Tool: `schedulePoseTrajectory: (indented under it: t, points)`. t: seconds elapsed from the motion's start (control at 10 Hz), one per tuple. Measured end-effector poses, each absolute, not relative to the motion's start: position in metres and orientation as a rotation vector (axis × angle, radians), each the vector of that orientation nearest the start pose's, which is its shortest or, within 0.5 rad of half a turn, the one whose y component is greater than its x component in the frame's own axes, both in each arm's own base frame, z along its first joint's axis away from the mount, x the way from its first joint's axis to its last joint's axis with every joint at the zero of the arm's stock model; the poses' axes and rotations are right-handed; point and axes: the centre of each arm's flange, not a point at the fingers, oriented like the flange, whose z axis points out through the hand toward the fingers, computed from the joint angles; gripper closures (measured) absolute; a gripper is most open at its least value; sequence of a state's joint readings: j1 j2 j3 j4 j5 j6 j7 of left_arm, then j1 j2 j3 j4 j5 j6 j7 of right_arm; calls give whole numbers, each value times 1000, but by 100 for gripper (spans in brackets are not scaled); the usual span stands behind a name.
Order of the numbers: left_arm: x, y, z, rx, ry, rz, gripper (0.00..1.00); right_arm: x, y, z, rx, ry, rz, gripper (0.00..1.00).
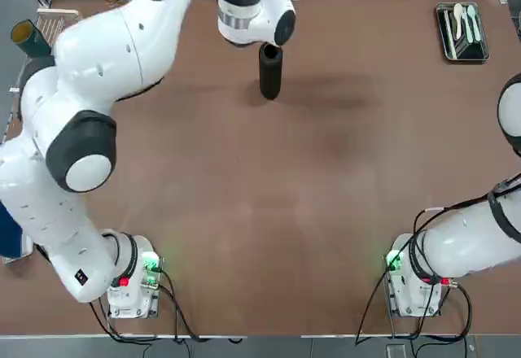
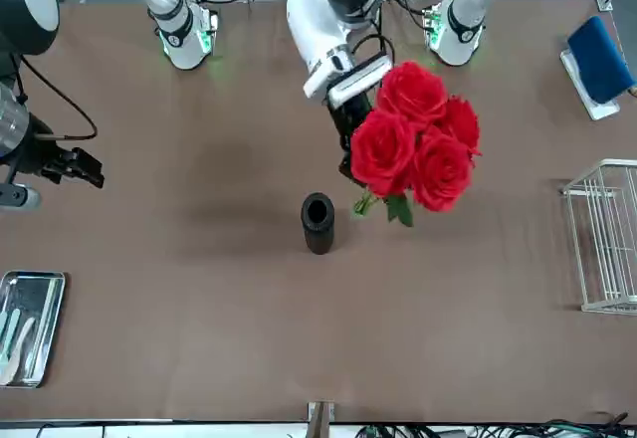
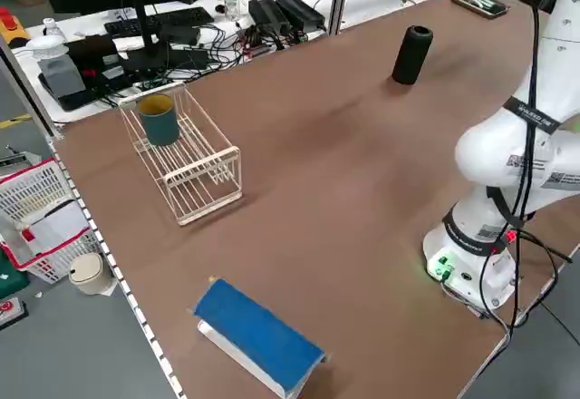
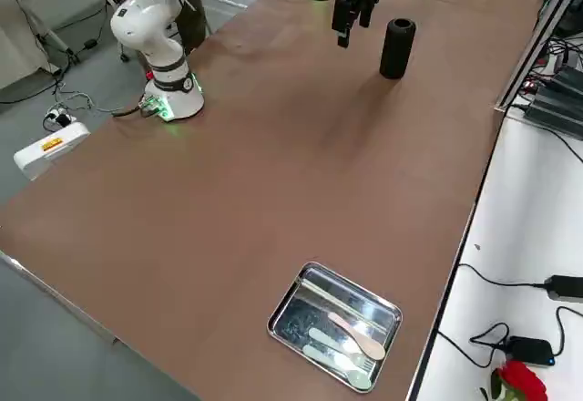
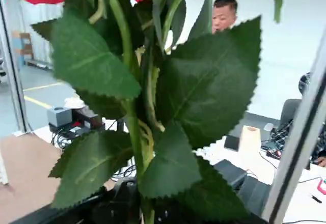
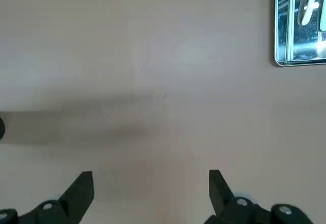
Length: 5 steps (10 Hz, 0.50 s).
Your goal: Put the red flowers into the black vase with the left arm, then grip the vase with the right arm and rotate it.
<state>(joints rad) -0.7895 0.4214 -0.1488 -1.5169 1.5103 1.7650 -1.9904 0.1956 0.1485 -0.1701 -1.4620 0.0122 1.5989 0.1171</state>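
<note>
Brown table (image 2: 199,289), upright black vase (image 2: 318,223), left gripper (image 2: 350,149) grasping red flowers (image 2: 418,139), right gripper (image 6: 151,193) released

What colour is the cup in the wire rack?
Dark teal cup with a yellowish inside, best seen in the left side view.

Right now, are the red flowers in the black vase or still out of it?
Out. In the front view the red flowers hang in the left gripper beside the black vase, whose round mouth shows dark and empty.

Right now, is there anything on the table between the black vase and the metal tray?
No. In the top view, only bare brown table lies between the black vase and the metal tray.
</note>
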Motion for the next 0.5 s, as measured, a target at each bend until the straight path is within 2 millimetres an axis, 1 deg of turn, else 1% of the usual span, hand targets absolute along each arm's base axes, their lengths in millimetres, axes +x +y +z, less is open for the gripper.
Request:
schedulePoseTrajectory:
  t: [0.1, 0.2, 0.3, 0.5]
  points:
    - [495, -505, 462, -2139, -596, -1822, 93, 601, 24, 594, -3152, 142, 13, 0]
    - [492, -517, 450, -2126, -584, -1822, 93, 601, 24, 594, -3152, 142, 13, 0]
    - [485, -528, 446, -2114, -582, -1827, 93, 601, 24, 594, -3152, 143, 13, 0]
    - [463, -549, 450, -2124, -565, -1853, 93, 601, 24, 594, -3152, 144, 13, 0]
